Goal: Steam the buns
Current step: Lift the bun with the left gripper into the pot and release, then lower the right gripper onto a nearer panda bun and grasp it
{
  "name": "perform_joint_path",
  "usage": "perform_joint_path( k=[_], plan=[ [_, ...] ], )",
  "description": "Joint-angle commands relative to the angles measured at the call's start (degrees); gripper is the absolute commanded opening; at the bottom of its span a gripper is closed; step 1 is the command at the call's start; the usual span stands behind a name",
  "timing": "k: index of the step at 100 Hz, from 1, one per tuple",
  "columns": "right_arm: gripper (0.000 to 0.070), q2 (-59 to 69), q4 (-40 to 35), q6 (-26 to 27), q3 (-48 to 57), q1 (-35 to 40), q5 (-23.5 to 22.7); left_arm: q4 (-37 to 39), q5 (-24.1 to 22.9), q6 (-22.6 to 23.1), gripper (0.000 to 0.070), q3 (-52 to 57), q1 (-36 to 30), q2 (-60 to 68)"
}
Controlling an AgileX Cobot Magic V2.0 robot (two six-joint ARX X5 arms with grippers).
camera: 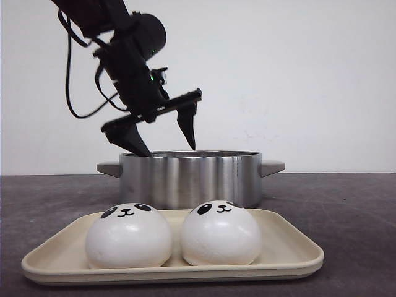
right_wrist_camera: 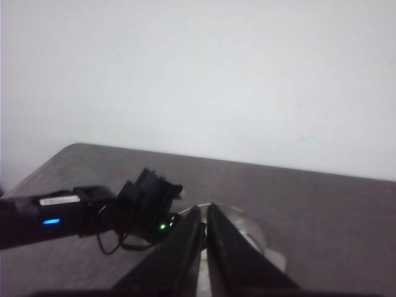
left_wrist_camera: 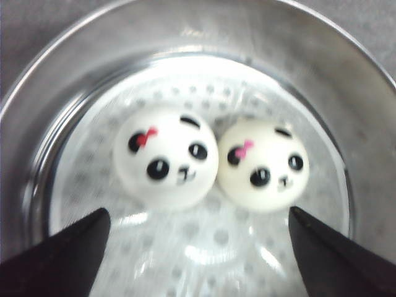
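Against a plain white wall, two buns (camera: 129, 236) (camera: 221, 234) are seen on the tray (camera: 297, 250) near the tabletop's front edge, two more (left_wrist_camera: 166, 156) (left_wrist_camera: 263, 164) in the pot (camera: 189, 176) under the wide-open left gripper (camera: 162, 132); the right gripper (right_wrist_camera: 203, 244) is closed empty; judged soft and slippery, they should be held gently at their sides.

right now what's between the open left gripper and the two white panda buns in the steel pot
Nothing. In the left wrist view the open left gripper hangs above the two pink-bowed white panda buns, with only bare perforated steamer plate showing between.
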Motion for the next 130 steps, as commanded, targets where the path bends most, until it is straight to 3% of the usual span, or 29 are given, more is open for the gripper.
perform_joint_path(
  k=[1,17,58,68,90,103,106,109,121,124,130],
  plan=[
    [0.001,0.61,-4.24,1.14,0.85,0.04,-2.25,-0.15,-0.57,0.46,0.0501,1.22,-1.18,-3.23],
    [0.001,-0.42,-4.24,0.52,-1.68,-1.9,-5.25,-1.2,-0.72,1.55,0.0501,1.22,-3.23,-12.44],
    [0.001,-4.33,-3.06,2.54,-25.05,-16.66,-29.03,-2.99,-0.81,1.53,0.0497,1.22,-12.28,-39.8],
    [0.001,-4.24,2.69,2.49,-32.57,-19.39,-36.24,-4.63,-2.89,1.44,0.0497,1.22,-14.71,-44.81],
    [0.001,-3.76,22.99,-0.59,-49.81,-25.4,-52.59,-12.72,-5.95,1.46,0.0496,1.22,-18.21,-52.57],
    [0.0015,-1.9,26.8,-1.49,-53.31,-28.92,-58.99,-17.27,-6.4,1.46,0.0496,1.22,-18.38,-56.15],
    [0.0039,-1.22,26.69,-1.95,-53.33,-29.81,-59.17,-18.05,-6.6,1.42,0.0496,1.22,-18.4,-56.87],
    [0.011,-0.7,26.67,-2.56,-53.33,-30.62,-59.41,-18.8,-6.78,1.44,0.0496,1.22,-18.38,-57.61],
    [0.0546,1.88,26.99,-4.7,-53.33,-33.48,-62.14,-21.14,-7.87,1.46,0.0496,1.2,-18.38,-60.02],
    [0.0589,2.58,27.08,-4.9,-53.33,-34.14,-63.08,-21.59,-8.37,1.46,0.0496,1.2,-18.38,-60.61],
    [0.0593,3.87,27.15,-5.11,-53.33,-35.28,-64.83,-22.38,-9.33,1.49,0.0496,1.2,-18.38,-61.57]
  ],
)
